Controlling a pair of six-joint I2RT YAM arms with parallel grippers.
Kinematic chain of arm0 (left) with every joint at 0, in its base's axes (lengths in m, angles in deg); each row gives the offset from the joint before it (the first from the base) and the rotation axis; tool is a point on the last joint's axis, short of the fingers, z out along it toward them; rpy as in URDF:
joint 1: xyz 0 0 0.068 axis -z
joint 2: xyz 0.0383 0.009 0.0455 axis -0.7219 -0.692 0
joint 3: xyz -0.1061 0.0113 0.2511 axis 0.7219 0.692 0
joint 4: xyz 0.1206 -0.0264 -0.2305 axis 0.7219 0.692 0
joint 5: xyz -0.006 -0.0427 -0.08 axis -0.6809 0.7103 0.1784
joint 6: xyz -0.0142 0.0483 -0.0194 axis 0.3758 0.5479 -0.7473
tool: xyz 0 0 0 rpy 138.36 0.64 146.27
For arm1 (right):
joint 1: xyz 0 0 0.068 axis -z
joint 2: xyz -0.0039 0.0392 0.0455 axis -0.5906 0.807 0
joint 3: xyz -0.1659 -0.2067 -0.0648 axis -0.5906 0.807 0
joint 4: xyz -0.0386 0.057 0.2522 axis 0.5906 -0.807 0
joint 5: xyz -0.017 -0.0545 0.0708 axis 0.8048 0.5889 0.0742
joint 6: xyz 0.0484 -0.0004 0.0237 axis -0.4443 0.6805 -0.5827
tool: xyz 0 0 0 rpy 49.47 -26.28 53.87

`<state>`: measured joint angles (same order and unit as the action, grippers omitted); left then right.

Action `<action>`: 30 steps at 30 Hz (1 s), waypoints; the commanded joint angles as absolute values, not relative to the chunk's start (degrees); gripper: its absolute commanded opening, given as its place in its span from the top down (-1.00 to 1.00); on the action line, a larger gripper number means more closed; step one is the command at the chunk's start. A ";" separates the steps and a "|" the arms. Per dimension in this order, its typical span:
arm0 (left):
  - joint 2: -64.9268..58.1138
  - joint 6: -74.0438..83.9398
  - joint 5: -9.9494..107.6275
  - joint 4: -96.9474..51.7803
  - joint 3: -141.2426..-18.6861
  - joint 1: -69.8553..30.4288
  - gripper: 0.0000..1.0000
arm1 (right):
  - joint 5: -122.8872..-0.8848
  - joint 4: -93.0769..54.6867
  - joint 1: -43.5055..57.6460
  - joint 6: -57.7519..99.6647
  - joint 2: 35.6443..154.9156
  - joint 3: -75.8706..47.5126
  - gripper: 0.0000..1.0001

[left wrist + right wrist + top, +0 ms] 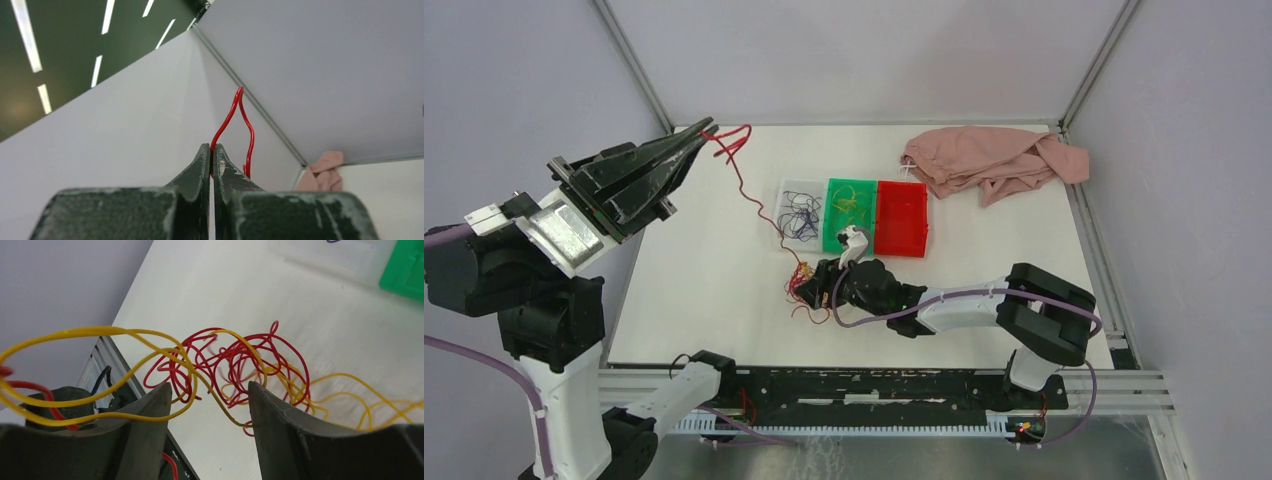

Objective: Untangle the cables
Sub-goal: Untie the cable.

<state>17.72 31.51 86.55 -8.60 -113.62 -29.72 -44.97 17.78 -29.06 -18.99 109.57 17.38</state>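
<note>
Pinching a red cable [742, 190] between its fully closed jaws, the left gripper [707, 123] is hanging high over the far-left corner of the worktop [704, 260]. In the left wrist view the red cable [227, 117] is looping up out of the closed left gripper [212, 148] and curving back down beside it. From there the strand is running down and to the right across the worktop into the tangle [804, 290], which is lying just in front of the bins.

The right gripper [824, 282] is sitting low at the tangle with its jaws standing apart, gripping nothing. In the right wrist view, red and yellow loops of the tangle [235, 360] are lying between and just beyond the tips of the right gripper [210, 387], and a long yellow strand [100, 332] is arching over one finger.

Behind it, three bins are standing side by side, touching: a clear bin [789, 190] holding dark purple strands [802, 215], a green bin [864, 235] holding yellow strands [849, 203], and a red bin [902, 220]. A pink cloth [994, 160] is lying crumpled in the far-right corner.
</note>
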 commanded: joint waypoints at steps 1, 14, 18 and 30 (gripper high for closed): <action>15.73 38.77 79.17 -19.79 -114.56 -29.91 0.94 | -43.25 21.24 -29.29 -19.95 110.66 18.96 -0.27; 8.41 52.87 71.93 -31.20 -125.04 -30.30 0.94 | -42.93 25.15 -29.63 -23.78 115.41 24.17 -0.06; 8.01 54.45 73.60 -29.87 -125.97 -30.39 0.94 | -43.02 26.04 -29.87 -24.09 115.73 24.82 0.17; -0.19 73.82 65.16 -41.97 -137.65 -30.92 0.94 | -37.19 17.94 -29.98 -27.78 116.74 26.30 1.00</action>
<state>3.45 63.16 70.05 -36.60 -130.51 -30.51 -41.45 20.73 -29.71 -25.42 116.02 24.86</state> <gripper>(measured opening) 0.053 0.021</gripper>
